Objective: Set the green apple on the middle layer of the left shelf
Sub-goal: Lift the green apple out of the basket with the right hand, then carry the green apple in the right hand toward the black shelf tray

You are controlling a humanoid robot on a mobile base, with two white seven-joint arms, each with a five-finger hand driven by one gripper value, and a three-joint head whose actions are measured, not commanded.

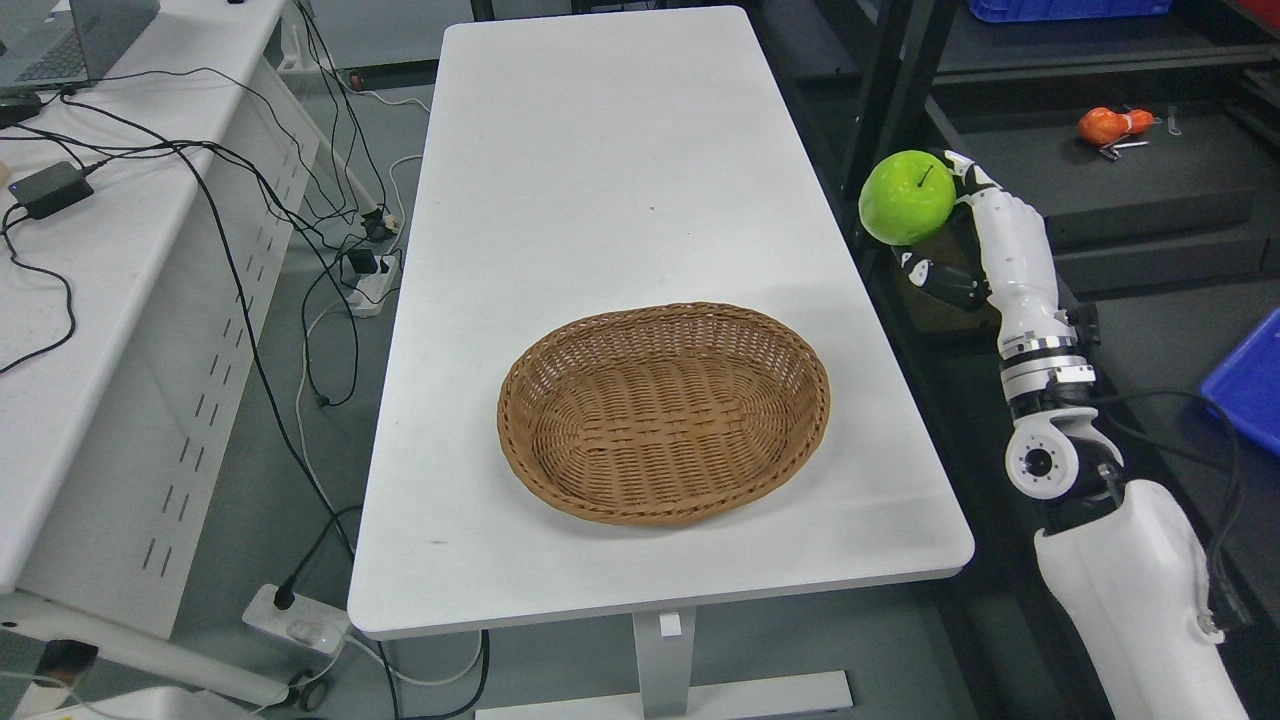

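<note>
Looking from your head camera, nearest you at the lower right is the right arm's white forearm shell, rising from the bottom edge through a round wrist joint to the right hand (pixel 985 240). You can see that hand wrapped around the green apple (pixel 907 196): the palm sits to the apple's right, and dark-jointed fingers (pixel 940 280) curl beneath it. The apple's stem points up and slightly right. It is held off the right edge of the white table (pixel 600 180), clear of the tabletop, in front of the dark shelf frame (pixel 880 90).

On the table's near half lies an oval wicker basket (pixel 664 412), with nothing visible inside. The tabletop beyond it runs bare towards the far end.

To your left, across a gap of grey floor, stands a second white desk (pixel 110 300) with black cables trailing over its top and down to a power strip (pixel 372 285) on the floor. A black power adapter (pixel 50 188) rests on that desk, and further back a laptop (pixel 75 40).

Further off on the right, a dark shelf surface carries a small orange object (pixel 1112 124). A blue bin (pixel 1250 385) shows at the right edge, and another blue crate (pixel 1065 9) at the top.
</note>
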